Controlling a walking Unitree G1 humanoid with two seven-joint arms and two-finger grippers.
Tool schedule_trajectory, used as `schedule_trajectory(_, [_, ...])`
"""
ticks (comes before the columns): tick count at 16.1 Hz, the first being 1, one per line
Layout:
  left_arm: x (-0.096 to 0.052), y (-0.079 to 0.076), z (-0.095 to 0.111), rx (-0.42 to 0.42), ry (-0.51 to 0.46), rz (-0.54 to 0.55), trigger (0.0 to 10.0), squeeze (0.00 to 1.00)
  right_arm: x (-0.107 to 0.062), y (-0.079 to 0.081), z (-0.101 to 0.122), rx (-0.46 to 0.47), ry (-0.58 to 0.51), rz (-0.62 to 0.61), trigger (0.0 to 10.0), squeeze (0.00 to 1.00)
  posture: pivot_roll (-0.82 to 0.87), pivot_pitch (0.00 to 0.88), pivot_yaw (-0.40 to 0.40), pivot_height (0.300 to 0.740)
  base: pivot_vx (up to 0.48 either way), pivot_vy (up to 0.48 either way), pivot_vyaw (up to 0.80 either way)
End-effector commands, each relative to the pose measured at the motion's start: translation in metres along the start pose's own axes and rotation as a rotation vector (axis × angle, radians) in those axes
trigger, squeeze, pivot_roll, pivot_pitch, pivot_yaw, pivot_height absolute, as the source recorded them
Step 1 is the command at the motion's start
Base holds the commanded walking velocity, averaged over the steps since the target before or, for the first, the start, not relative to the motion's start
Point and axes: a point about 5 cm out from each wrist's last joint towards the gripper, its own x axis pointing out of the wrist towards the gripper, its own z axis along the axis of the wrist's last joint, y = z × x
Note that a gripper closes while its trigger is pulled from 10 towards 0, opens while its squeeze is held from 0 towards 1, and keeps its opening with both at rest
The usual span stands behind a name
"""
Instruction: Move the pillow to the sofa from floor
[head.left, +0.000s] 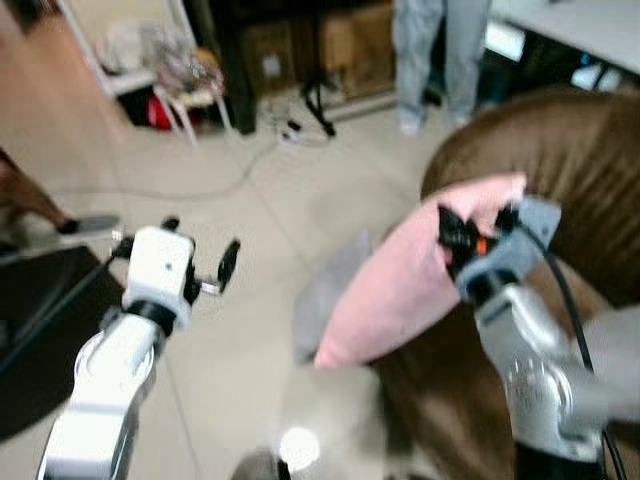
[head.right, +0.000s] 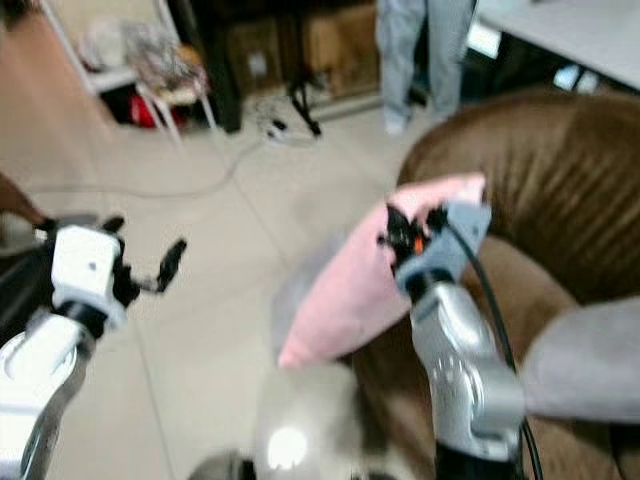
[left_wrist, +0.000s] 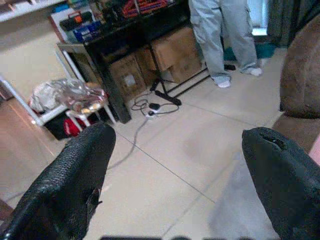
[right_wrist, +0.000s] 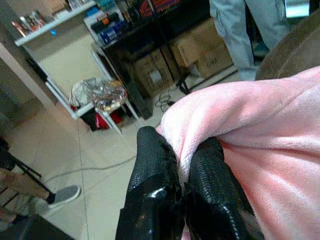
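A pink pillow (head.left: 400, 280) hangs tilted in the air over the front edge of the brown sofa (head.left: 560, 170), its lower corner out over the floor. My right gripper (head.left: 462, 235) is shut on the pillow's upper edge; in the right wrist view the two black fingers (right_wrist: 155, 175) pinch a fold of pink fabric (right_wrist: 260, 130). My left gripper (head.left: 200, 262) is raised over the tiled floor to the left, open and holding nothing, its black fingers (left_wrist: 75, 175) spread wide apart.
A person (head.left: 440, 50) in grey trousers stands at the back by a black desk and cardboard boxes (left_wrist: 175, 50). A power strip and cable (head.left: 290, 130) lie on the floor. A small white table (head.left: 180, 80) with clutter stands back left. Another person's foot (head.left: 85, 225) is at the left.
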Motion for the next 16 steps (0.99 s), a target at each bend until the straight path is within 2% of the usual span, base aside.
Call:
schedule_trajectory(1, [0.000, 0.003, -0.001, 0.020, 0.008, 0.004, 10.0, 0.00, -0.004, 0.006, 0.011, -0.021, -0.085, 0.031, 10.0, 0.00, -0.12, 0.000, 0.075, 0.740, 0.000, 0.000, 0.00])
schedule_trajectory(4, [-0.001, 0.005, -0.003, 0.023, 0.007, 0.024, 10.0, 0.00, -0.005, 0.006, 0.000, -0.037, -0.060, 0.034, 10.0, 0.00, -0.11, 0.000, 0.067, 0.740, 0.000, 0.000, 0.00])
schedule_trajectory(7, [-0.005, 0.003, -0.010, 0.010, 0.024, 0.070, 10.0, 0.00, 0.004, 0.006, -0.013, -0.129, 0.016, 0.077, 10.0, 0.00, -0.07, 0.000, -0.024, 0.740, 0.000, 0.000, 0.00])
schedule_trajectory(10, [-0.011, -0.001, -0.012, 0.004, 0.028, 0.104, 10.0, 0.00, 0.012, 0.005, -0.016, -0.182, 0.044, 0.098, 10.0, 0.00, -0.02, 0.000, -0.093, 0.740, 0.000, 0.000, 0.00])
schedule_trajectory(13, [-0.016, -0.002, -0.010, -0.007, 0.014, 0.121, 10.0, 0.00, 0.019, 0.010, -0.018, -0.167, 0.075, 0.153, 10.0, 0.00, 0.00, 0.000, -0.115, 0.740, 0.000, 0.000, 0.00])
schedule_trajectory(16, [-0.017, 0.001, -0.004, -0.026, -0.009, 0.122, 10.0, 0.00, 0.024, 0.016, -0.016, -0.137, 0.066, 0.156, 10.0, 0.00, 0.00, 0.000, -0.105, 0.740, 0.000, 0.000, -0.80])
